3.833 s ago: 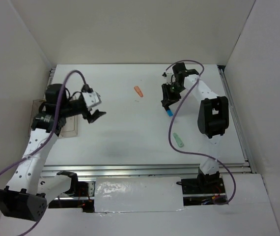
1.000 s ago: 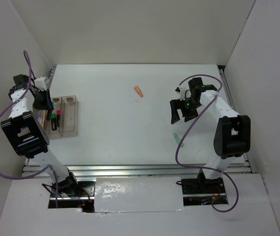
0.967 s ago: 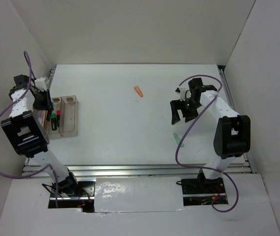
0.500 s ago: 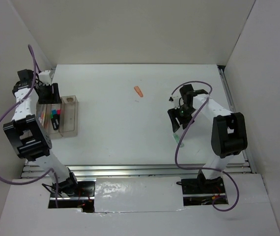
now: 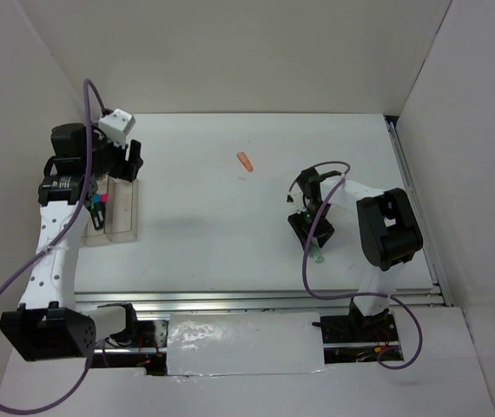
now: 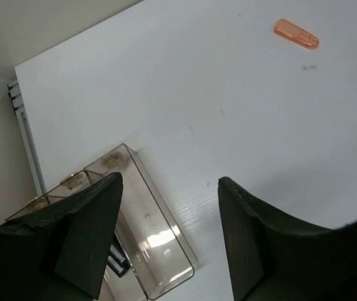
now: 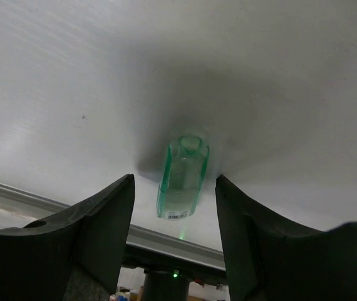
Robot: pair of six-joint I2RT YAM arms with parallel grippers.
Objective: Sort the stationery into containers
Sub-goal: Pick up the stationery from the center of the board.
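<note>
Right tool (image 7: 173, 185): hanging spread, flanking the mint green highlighter (image 7: 182, 177) lying on the counter (image 7: 72, 63).
Writing: its sticker is showing nothing legible.
Edge: rail (image 7: 53, 204) running just on the near side.
Left tool (image 6: 169, 185): hanging spread over the bins (image 6: 166, 251); orange stub (image 6: 296, 34) far ahead.

The mint green highlighter (image 7: 183, 179), translucent, lies flat on the table (image 5: 213, 217) close to its near edge. The orange stub (image 5: 245, 161) lies alone toward the far middle. 3 clear brownish bins (image 6: 166, 216) stand joined in a row at the left; a dark highlighter (image 6: 117, 258) shows in the middle bin.
</note>
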